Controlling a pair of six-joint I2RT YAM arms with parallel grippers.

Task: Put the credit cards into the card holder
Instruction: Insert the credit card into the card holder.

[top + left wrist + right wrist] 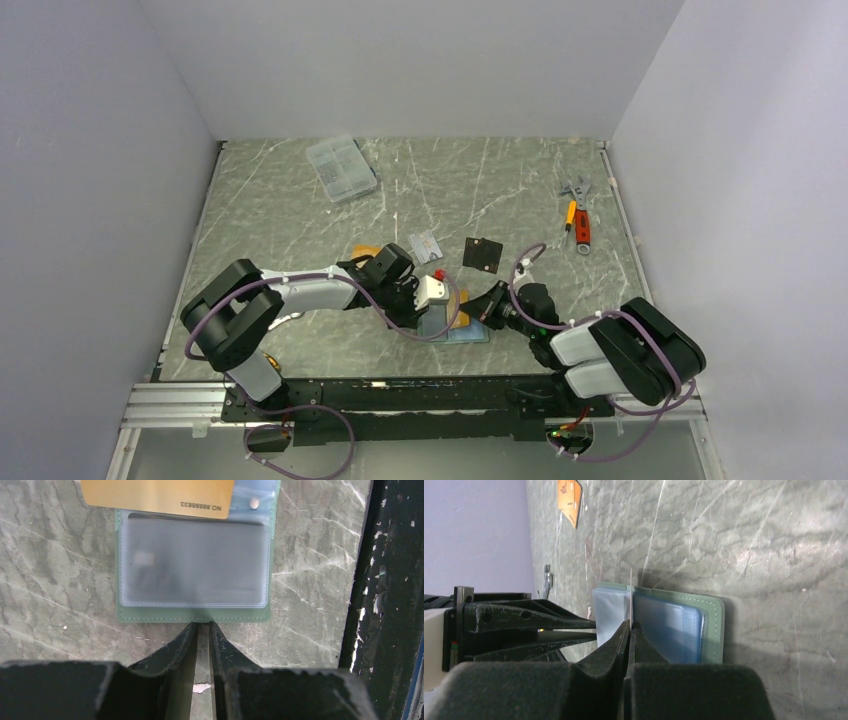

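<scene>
Spreading across the top view, the marbled grey-green surface [300,210] carries a clear compartment box [342,168] at the far left and overlapping black cards near the middle, both well apart from the work.

The card holder [192,565] is laid open on the near part of the surface, between the two claws. Its frosted sleeve faces up and its light blue lining is seen in the right wrist view.

Several cards are seen. A silvery-white credit card [425,246], an orange card [569,500] and the black cards are left lying beyond the holder. An orange-gold credit card [157,497] is held over the holder's right half.

The right claw [629,627] is pinched shut on a thin sheet seen edge-on above the fold. This is judged to be the orange-gold card, though that view alone does not settle it.

The left claw [202,627] is closed to a narrow slit with nothing in it. Its tips are set at the holder's left green edge; whether that edge is pressed cannot be told.

The coming move is judged to turn on one relation. The card's long edge runs parallel to the sleeve's dark slot and sits just to the right of it, so the card would have to be slid towards the left claw. The right arm carries the card, and the left is placed to brace the holder.
</scene>
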